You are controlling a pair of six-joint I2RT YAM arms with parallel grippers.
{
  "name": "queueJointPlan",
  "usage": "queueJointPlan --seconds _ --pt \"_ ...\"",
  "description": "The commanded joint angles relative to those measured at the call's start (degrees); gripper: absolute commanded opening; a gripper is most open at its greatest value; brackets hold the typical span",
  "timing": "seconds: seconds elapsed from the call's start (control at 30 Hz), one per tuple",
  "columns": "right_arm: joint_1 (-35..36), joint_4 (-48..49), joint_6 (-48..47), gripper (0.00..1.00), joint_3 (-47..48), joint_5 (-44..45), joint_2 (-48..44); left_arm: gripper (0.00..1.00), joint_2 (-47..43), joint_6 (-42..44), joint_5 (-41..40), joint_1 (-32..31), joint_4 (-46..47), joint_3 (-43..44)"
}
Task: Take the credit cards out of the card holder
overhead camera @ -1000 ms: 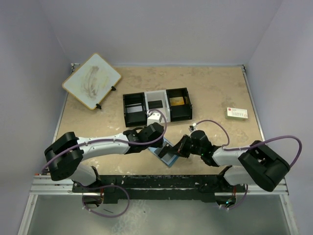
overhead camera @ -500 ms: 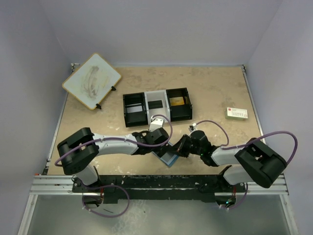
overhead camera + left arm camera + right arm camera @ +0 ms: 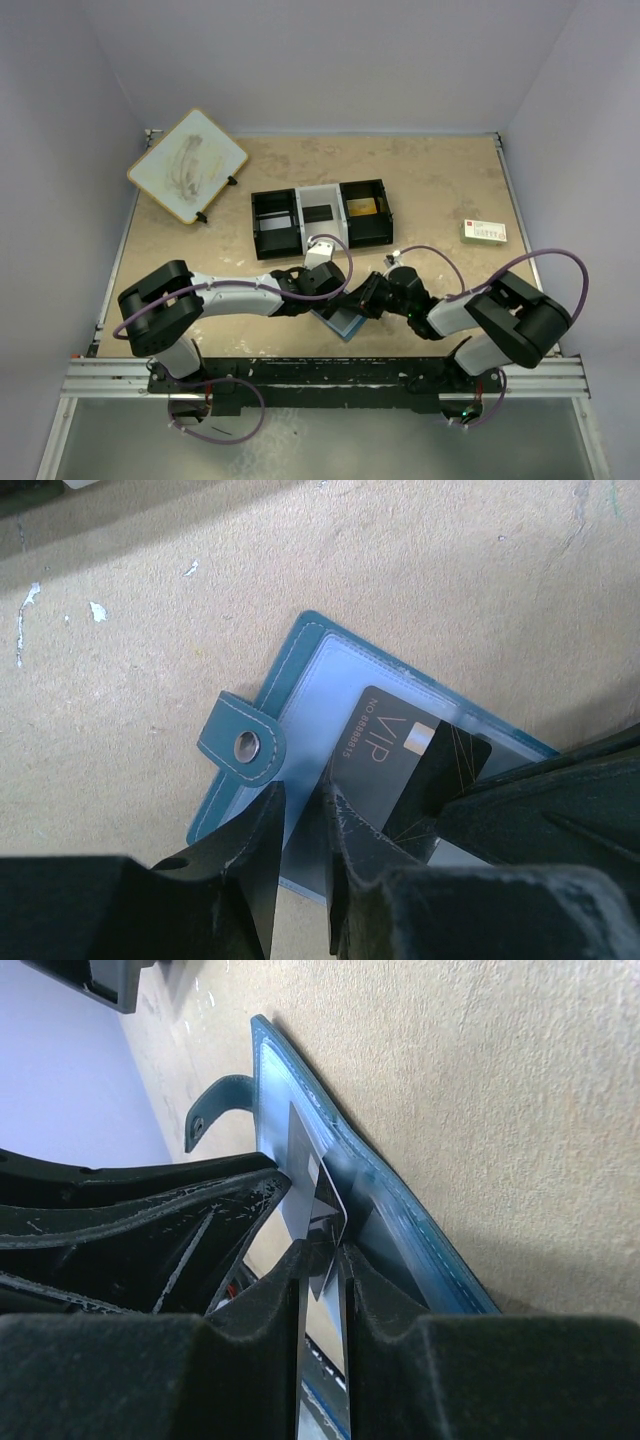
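The card holder [image 3: 315,695] is teal blue with pale stitching, a silver snap and paler blue pockets inside. The card [image 3: 385,755] is dark grey with gold lettering and thin lines. The table [image 3: 450,580] is mottled tan, flecked white.

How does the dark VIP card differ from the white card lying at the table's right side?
Colour: the dark card is near black with VIP lettering; the white card carries red and green print. Place: the dark card is at the open blue card holder, between the fingers of the right gripper; the white card lies alone on the table, untouched. Both are small rectangles.
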Motion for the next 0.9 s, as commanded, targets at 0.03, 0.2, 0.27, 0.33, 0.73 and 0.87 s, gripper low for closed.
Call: queueJointPlan --seconds 0.03,0.2,0.27,0.33,0.73,0.87 --pt "1.45 1.97 0.93 0.22 0.89 2.04 1.78 0.18 0.83 -0.93 0.74 -0.07 0.13 0.77" --pt "2.34 5.24 3.31 0.22 -0.54 2.51 3.26 0.18 1.01 -1.12 0.95 -0.05 0.33 0.96" --pt "3.09 6.92 4.17 0.22 -1.13 2.86 4.59 0.17 1.09 -1.12 1.08 -0.06 0.41 0.93" --pt "3.38 9.03 4.70 0.22 -1.03 2.57 6.56 0.17 1.12 -1.12 1.21 -0.08 0.41 0.93" --pt "3.39 -6.45 2.59 0.00 0.44 8.30 -5.66 0.17 -0.21 -0.99 0.78 0.11 -0.58 0.42" --pt "3.43 -13.96 2.61 0.00 -1.09 8.81 -13.56 0.16 0.62 -0.89 0.60 0.19 -0.58 0.62"
